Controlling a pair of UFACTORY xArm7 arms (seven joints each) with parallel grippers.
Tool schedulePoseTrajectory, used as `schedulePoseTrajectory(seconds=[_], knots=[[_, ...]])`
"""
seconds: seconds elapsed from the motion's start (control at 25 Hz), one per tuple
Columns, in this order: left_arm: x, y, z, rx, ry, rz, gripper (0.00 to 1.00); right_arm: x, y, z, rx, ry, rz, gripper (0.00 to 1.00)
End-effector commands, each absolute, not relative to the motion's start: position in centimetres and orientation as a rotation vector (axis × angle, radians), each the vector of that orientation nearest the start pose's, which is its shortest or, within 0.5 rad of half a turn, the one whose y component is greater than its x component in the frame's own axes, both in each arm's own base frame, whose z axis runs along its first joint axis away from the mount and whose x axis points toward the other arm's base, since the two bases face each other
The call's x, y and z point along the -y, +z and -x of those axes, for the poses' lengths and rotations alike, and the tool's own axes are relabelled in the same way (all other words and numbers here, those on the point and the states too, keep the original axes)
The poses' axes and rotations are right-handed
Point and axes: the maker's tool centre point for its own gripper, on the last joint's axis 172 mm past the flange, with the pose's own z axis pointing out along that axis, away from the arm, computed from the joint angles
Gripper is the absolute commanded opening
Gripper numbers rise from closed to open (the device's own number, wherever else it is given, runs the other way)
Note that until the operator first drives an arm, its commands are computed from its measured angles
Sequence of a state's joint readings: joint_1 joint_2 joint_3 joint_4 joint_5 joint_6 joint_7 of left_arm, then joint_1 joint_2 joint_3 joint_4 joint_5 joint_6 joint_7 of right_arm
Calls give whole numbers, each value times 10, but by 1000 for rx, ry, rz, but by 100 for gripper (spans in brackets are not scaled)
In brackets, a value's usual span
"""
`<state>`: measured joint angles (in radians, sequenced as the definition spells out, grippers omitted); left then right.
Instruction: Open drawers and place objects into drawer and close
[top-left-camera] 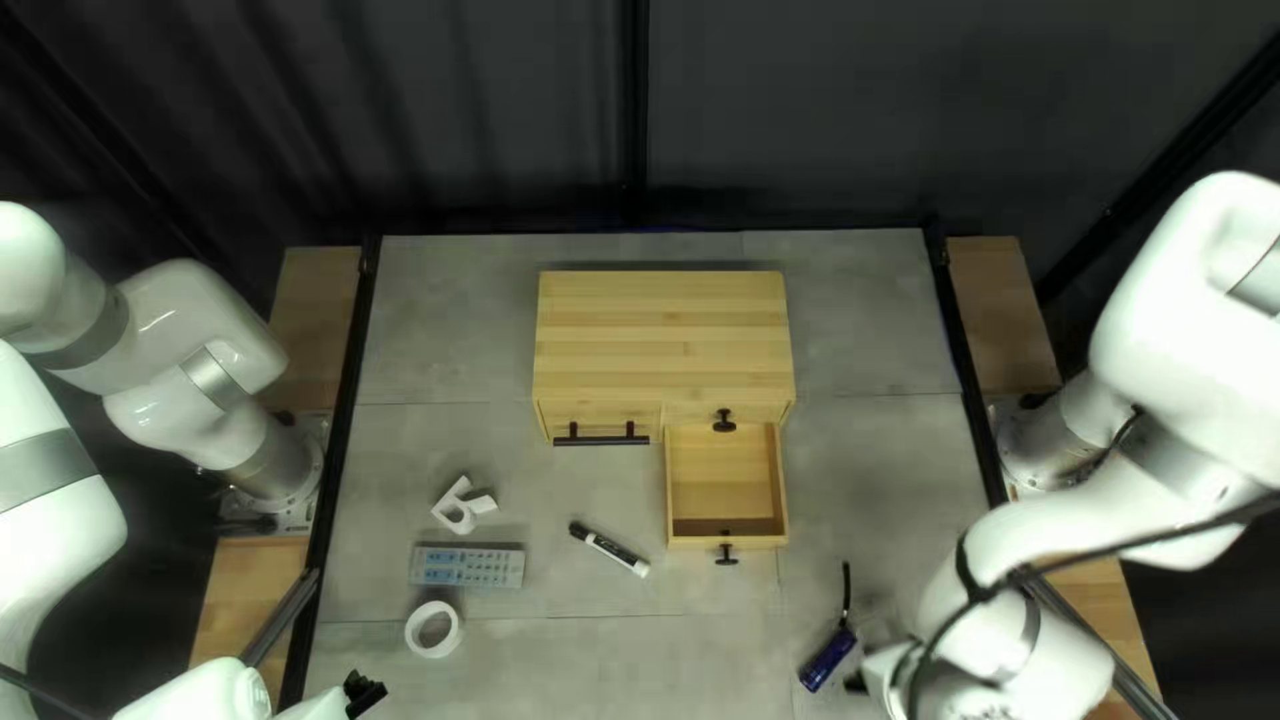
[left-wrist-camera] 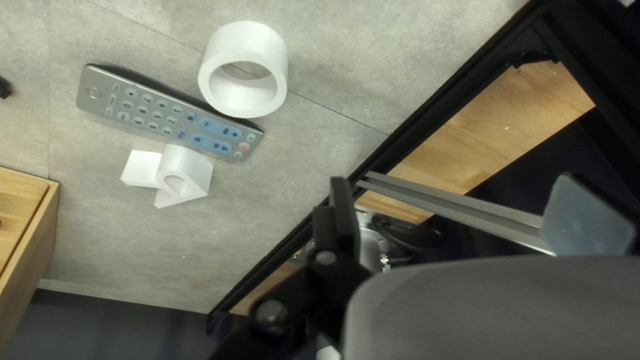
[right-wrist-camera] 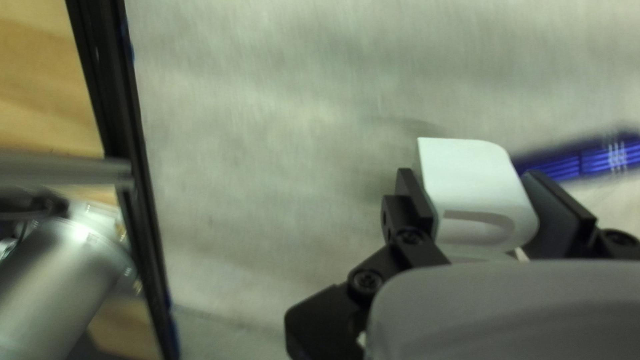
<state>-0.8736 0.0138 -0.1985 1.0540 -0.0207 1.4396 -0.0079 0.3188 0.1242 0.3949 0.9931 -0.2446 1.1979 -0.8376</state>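
Two fingers of the right gripper (top-left-camera: 856, 682) have clamped a white rounded block (right-wrist-camera: 477, 190) from both sides, right of middle by the table's (top-left-camera: 880, 480) near edge. Just beside that claw, outside its grip, lies a blue item (top-left-camera: 830, 659), black cord (top-left-camera: 846, 587) trailing toward the far edge; whether they touch I can't tell. Over by the near left corner, the left gripper (top-left-camera: 363, 694) has its fingers wide apart. Ahead of it, close to the table's left edge, a white tape roll (top-left-camera: 416, 631) lies flat, with a grey remote control (top-left-camera: 467, 567) just beyond and a white curled bracket (top-left-camera: 458, 508) past that. Between the remote and the pulled-out drawer (top-left-camera: 727, 542) there's a black-and-white marker (top-left-camera: 611, 548) set at a slant. That drawer sticks out toward the near edge, from the right half of a wooden cabinet (top-left-camera: 663, 334); the left half, with its black bar handle (top-left-camera: 600, 440), is closed. The cabinet stands mid-table toward the far edge, before the dark curtain (top-left-camera: 800, 120).
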Motion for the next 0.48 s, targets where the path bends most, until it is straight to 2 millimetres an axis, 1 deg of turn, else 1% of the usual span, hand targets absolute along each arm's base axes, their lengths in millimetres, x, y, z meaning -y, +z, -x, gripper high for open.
schedulePoseTrajectory(seconds=[0.04,0.08,0.32,0.36,0.44,0.48], knots=[[316,176,-166,-1468,522,2512,100,-182,137,-366,-2112,-469,-2021,4],[316,176,-166,-1468,522,2512,100,-173,140,-379,-2096,-457,-2026,3],[316,176,-166,-1468,522,2512,100,-151,158,-417,-2089,-411,-1999,4],[316,176,-166,-1468,522,2512,100,-148,159,-424,-2096,-405,-1987,3],[316,176,-166,-1468,522,2512,100,-143,157,-430,-2108,-396,-1971,4],[316,176,-166,-1468,522,2512,100,-138,152,-437,-2120,-386,-1960,4]])
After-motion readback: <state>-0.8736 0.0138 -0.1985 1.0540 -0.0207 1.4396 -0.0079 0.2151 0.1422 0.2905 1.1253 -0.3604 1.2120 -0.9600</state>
